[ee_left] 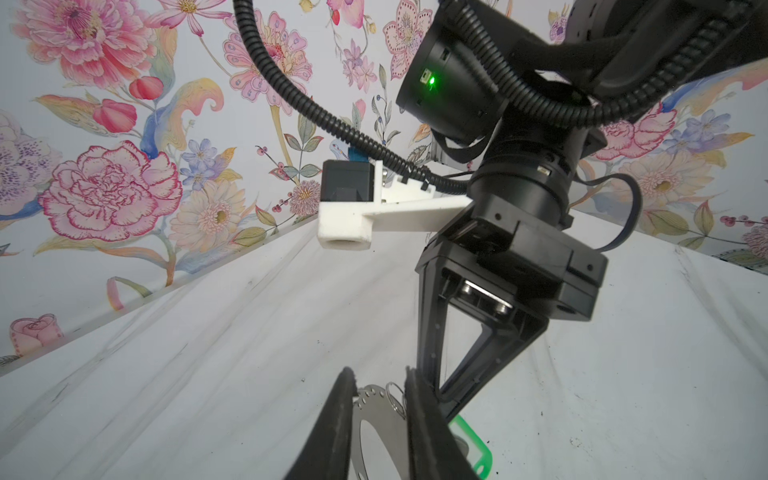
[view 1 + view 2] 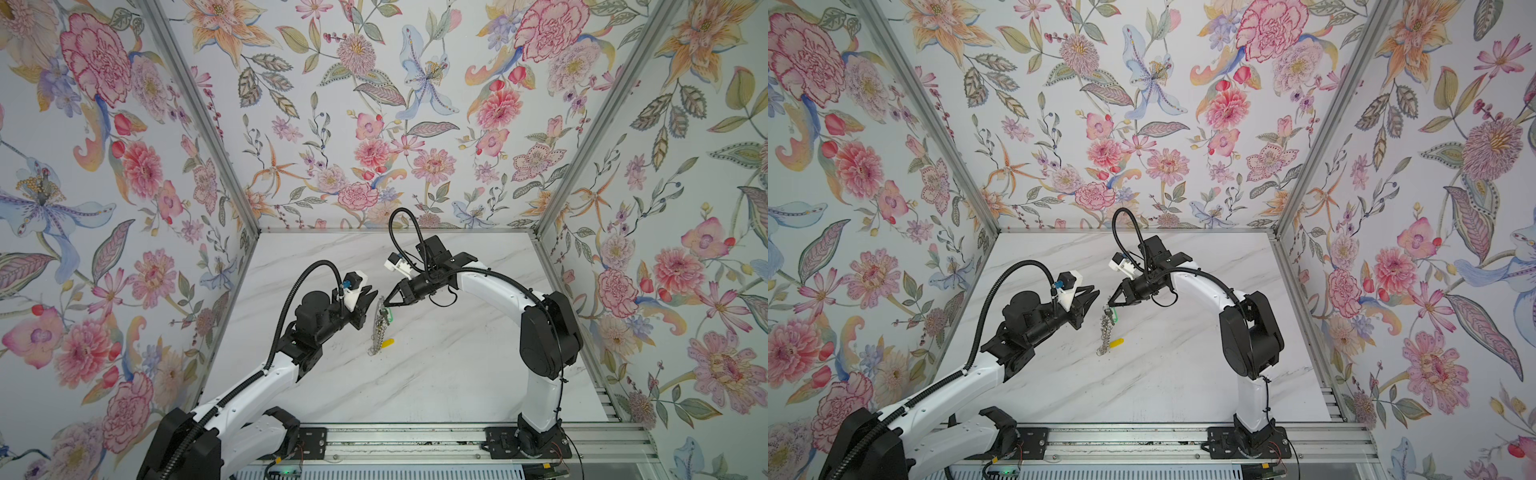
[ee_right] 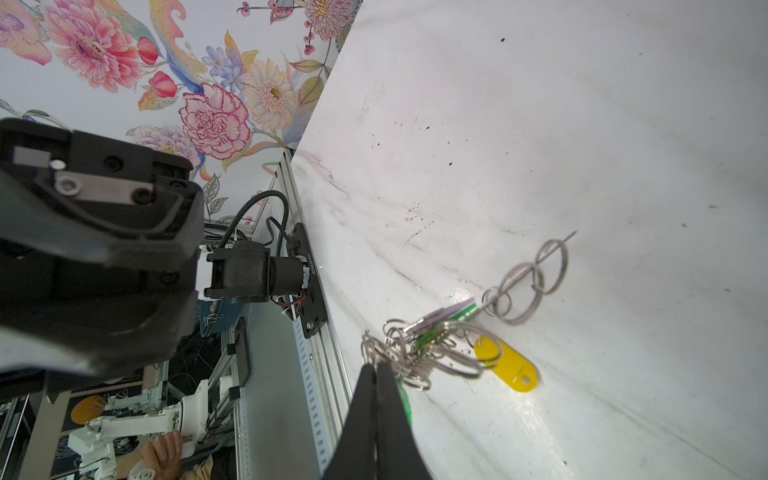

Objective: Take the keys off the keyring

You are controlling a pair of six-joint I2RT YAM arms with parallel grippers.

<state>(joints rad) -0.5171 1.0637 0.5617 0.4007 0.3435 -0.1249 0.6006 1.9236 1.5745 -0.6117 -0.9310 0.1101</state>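
- Top views, both: the keyring (image 2: pixel 378 326) hangs from the right end effector over the middle of the surface (image 2: pixel 457 374), well apart from every edge. Its upper end is raised. Whether its lowest rings rest on the marble cannot be told.
- Right wrist view: the right end effector (image 3: pixel 376 370) is clenched, jaws pressed together. It appears to hold a green-tagged key (image 3: pixel 405 401) at the top of the bunch, though the fingertips hide the exact pinch point.
- Left wrist view: the left end effector (image 1: pixel 378 382) is released, with its fingers (image 1: pixel 340 428) parted to either side of the crescent plate. Whether either pad touches the plate cannot be told.
- Right wrist view, remaining contents:
  - A yellow-tagged key (image 3: pixel 507 365) lies against the wire rings, and one ring appears to pass through its hole.
  - A second green tag (image 3: pixel 463 311) sits within the bunch.
  - Three linked rings (image 3: pixel 528 282) trail off empty.
- Done: as far as these views show, nothing. No key lies apart from the keyring anywhere on the surface.
- Left: every visible key, two green-tagged and one yellow-tagged at the least. Each probably has to be worked round its split ring while the plate is steadied.
- Stage, as a judgement: early. One arm grips at a key and the other is placed to take the plate, but separation has not yet begun.
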